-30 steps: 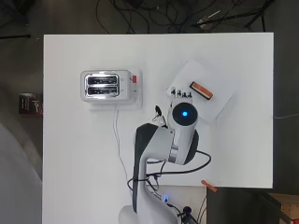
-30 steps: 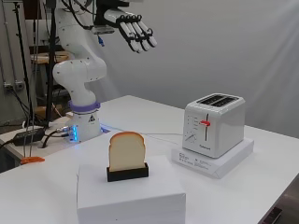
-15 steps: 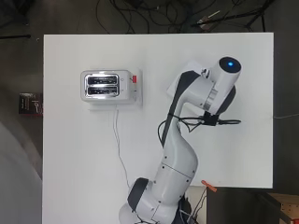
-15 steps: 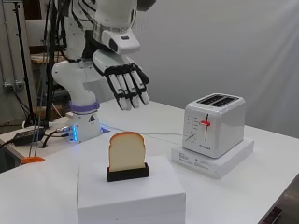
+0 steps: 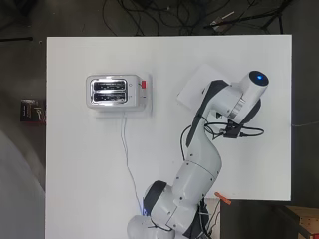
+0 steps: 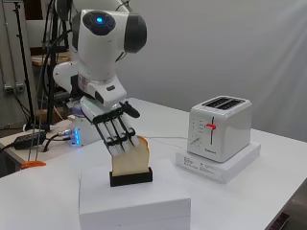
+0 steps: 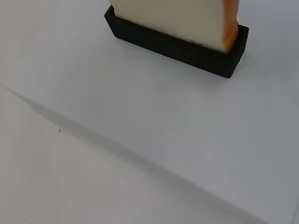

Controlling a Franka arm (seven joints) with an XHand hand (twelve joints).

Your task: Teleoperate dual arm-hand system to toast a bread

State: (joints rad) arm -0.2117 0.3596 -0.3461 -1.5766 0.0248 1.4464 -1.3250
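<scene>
The hand (image 6: 117, 134) hangs from the arm (image 6: 103, 45) with its fingers (image 6: 125, 135) straight and pointing down, spread against the near face of the slice of bread (image 6: 134, 158), not curled round it. The bread stands upright in a black holder (image 6: 131, 178) on top of a white box (image 6: 134, 203) on the table (image 5: 89, 164); the wrist view shows the same holder (image 7: 177, 44) and the bread's pale face with a brown crust edge (image 7: 187, 16). The white toaster (image 6: 219, 128) stands well apart from the box on a flat white base (image 6: 218, 160), with 2 empty slots on top and a red lever on its side.
</scene>
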